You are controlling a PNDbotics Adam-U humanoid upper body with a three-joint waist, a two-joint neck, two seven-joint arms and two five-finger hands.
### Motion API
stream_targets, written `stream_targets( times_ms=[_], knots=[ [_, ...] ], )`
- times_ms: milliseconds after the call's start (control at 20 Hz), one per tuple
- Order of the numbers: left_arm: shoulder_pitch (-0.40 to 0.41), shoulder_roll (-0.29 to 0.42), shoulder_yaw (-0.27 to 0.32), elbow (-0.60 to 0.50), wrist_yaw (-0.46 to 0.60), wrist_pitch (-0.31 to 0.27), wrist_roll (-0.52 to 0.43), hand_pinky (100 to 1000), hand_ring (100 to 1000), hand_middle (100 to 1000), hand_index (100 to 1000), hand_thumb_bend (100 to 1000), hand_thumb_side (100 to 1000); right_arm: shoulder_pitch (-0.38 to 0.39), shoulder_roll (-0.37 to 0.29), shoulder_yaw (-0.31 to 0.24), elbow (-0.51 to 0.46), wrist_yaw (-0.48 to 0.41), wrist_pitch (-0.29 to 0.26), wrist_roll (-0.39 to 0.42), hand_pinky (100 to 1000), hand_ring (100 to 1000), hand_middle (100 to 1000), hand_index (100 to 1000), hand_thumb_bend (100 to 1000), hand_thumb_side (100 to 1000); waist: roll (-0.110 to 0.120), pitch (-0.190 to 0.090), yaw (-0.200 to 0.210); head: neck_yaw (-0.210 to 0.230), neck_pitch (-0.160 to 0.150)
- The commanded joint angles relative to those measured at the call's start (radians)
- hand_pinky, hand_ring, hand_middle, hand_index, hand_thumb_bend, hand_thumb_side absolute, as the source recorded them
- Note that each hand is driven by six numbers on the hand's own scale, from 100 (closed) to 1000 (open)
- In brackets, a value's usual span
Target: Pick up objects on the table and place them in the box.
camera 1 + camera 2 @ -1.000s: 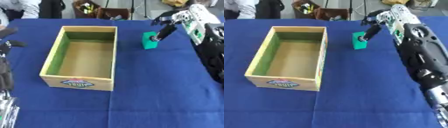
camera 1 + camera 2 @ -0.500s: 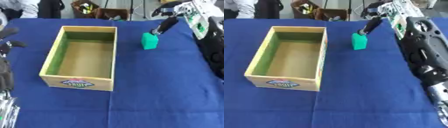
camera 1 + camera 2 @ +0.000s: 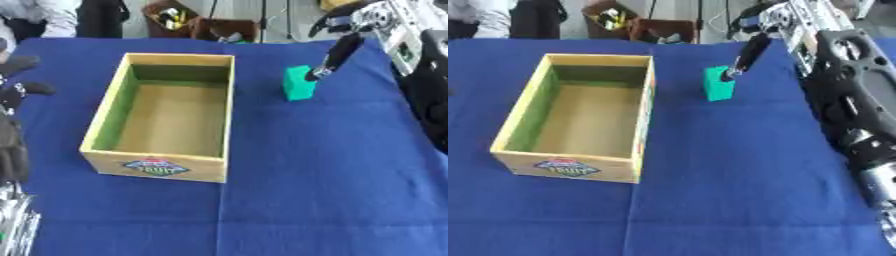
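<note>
Reaching with right hand (image 3: 343,42), fingers outstretched, fingertip near small green upright block (image 3: 298,83) just below; left hand (image 3: 12,125) far off.

We cannot tell whether our right hand (image 3: 337,47) touches the green block (image 3: 298,83) just below its fingertip. Our left hand (image 3: 12,130) is cut by the edge.
</note>
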Motion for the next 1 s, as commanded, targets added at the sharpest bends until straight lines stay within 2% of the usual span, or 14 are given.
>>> stream_targets(
  times_ms=[50, 350, 750, 1000],
  knots=[
    [-0.005, 0.014, 0.0, -0.017, -0.002, -0.001, -0.004, 506, 708, 878, 772, 100, 957, -0.022, -0.026, -0.001, 0.001, 0.004, -0.015, 0.016, 923, 971, 1000, 1000, 452, 478, 0.0, -0.024, 0.003, -0.003, -0.009],
    [-0.005, 0.012, -0.001, -0.017, -0.001, 0.001, -0.005, 505, 709, 879, 772, 100, 959, -0.019, -0.02, 0.01, 0.005, -0.026, -0.033, 0.002, 919, 963, 1000, 1000, 372, 456, 0.002, -0.018, 0.007, -0.006, -0.015],
    [-0.005, 0.01, 0.0, -0.017, -0.002, 0.004, -0.007, 505, 709, 881, 772, 100, 961, -0.014, -0.022, 0.035, 0.015, -0.055, -0.057, 0.02, 925, 969, 1000, 1000, 395, 442, 0.003, -0.01, 0.009, -0.007, -0.018],
    [-0.007, 0.008, -0.001, -0.017, -0.002, 0.004, -0.009, 506, 709, 881, 772, 100, 961, -0.011, -0.024, 0.049, 0.031, -0.035, -0.067, 0.037, 925, 972, 1000, 1000, 373, 434, 0.003, -0.006, 0.012, -0.009, -0.022]
  ],
)
